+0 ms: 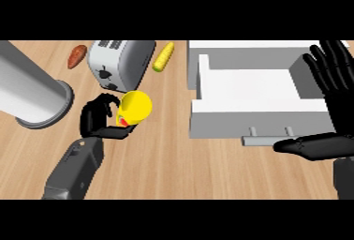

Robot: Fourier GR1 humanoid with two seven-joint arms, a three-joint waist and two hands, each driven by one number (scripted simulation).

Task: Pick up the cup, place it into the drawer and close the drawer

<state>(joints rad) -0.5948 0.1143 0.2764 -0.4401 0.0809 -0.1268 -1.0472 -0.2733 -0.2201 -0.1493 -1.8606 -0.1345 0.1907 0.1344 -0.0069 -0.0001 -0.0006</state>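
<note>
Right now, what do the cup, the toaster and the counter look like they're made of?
Cup: likely glossy plastic, mostly bright yellow with sheen.
Toaster: seemingly brushed metal, silver-grey with highlights.
Counter: matte wood or laminate, light brown grain lines.

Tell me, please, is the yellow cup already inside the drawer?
No, the left hand holds the yellow cup beside the toaster, left of the open drawer.

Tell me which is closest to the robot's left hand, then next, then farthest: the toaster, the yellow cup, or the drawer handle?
1. yellow cup, held in the left hand.
2. toaster, just behind the hand.
3. drawer handle, far off to the right.
</note>
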